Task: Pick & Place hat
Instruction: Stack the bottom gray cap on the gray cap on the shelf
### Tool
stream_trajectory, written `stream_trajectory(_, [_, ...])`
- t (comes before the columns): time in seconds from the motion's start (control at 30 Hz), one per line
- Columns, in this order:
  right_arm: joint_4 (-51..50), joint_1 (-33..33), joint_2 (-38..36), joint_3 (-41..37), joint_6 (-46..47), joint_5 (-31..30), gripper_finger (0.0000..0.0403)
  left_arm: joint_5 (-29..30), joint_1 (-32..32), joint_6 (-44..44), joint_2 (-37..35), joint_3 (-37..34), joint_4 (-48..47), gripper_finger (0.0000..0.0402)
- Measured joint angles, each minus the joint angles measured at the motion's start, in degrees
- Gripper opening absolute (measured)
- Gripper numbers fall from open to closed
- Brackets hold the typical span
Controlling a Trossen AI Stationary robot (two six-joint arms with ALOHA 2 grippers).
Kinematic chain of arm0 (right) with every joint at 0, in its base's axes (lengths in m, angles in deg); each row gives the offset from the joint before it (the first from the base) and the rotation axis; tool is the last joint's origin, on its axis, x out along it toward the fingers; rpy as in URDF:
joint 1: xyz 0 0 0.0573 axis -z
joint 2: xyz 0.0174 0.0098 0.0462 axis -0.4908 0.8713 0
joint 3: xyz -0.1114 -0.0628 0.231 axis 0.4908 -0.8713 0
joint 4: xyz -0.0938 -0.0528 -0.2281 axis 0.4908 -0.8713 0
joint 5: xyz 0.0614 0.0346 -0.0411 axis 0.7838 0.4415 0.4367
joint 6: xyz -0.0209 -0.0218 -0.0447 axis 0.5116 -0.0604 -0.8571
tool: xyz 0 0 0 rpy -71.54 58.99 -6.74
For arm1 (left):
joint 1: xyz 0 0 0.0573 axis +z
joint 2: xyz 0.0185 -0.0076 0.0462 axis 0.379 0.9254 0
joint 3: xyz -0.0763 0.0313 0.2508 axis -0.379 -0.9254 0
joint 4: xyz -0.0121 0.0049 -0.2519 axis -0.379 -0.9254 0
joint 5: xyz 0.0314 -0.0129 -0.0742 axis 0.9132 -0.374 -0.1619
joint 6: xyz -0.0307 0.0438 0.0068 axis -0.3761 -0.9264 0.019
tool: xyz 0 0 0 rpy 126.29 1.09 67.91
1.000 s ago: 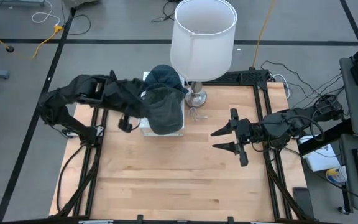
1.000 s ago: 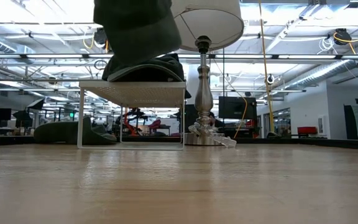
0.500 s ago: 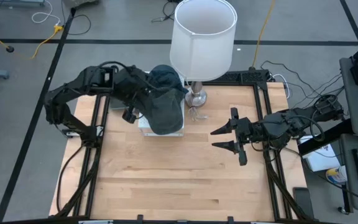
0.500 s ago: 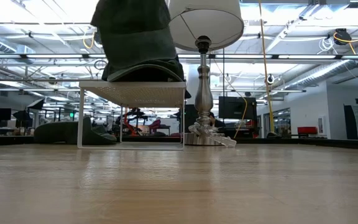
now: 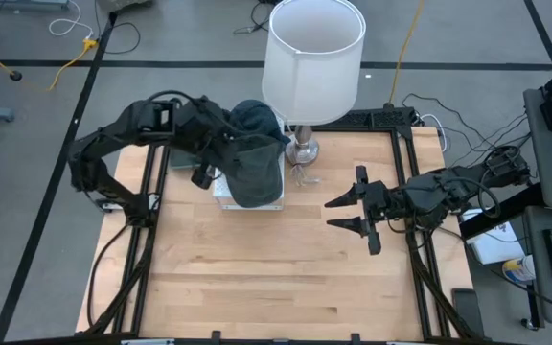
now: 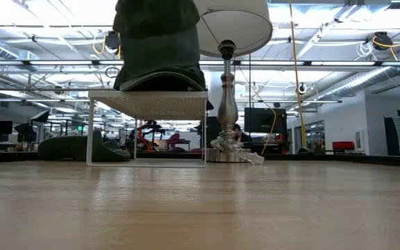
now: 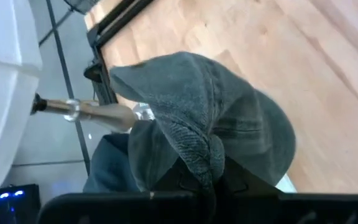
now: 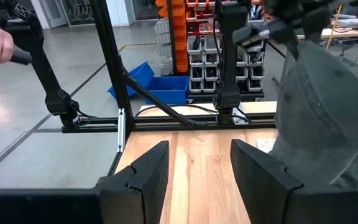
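Left gripper (image 5: 220,158): pinched tight on the grey hat (image 5: 256,171).
Hat: hangs over the white rack (image 6: 147,97), upper middle of the high view.
Right gripper (image 5: 345,214): partly open, holding nothing, right of middle.

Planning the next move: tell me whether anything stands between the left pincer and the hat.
Nothing does. The left pincer is shut on the grey denim hat, holding it by the fabric over the white wire rack, where a second dark hat lies. The white-shaded lamp stands beside them. The right pincer waits apart, open.
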Motion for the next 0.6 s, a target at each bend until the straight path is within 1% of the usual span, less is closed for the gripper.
stream_trajectory(0.2, [0.08,0.00,0.00,0.00,0.04,-0.03,0.0164,2.50,1.51,-1.46,3.51,-0.02,-0.27,0.0005])
stream_trajectory(0.33, [0.04,-0.02,0.30,0.00,0.05,0.04,0.0164,5.77,2.78,-1.65,5.31,-0.02,-0.33,0.0008])
stream_trajectory(0.5, [0.03,-0.04,0.87,0.00,0.04,0.14,0.0164,7.07,4.21,-1.53,7.35,-0.01,-1.30,0.0008])
stream_trajectory(0.6, [0.01,-0.04,0.87,0.00,-0.05,0.16,0.0164,10.36,4.87,-3.08,7.94,-0.09,-2.22,0.0007])
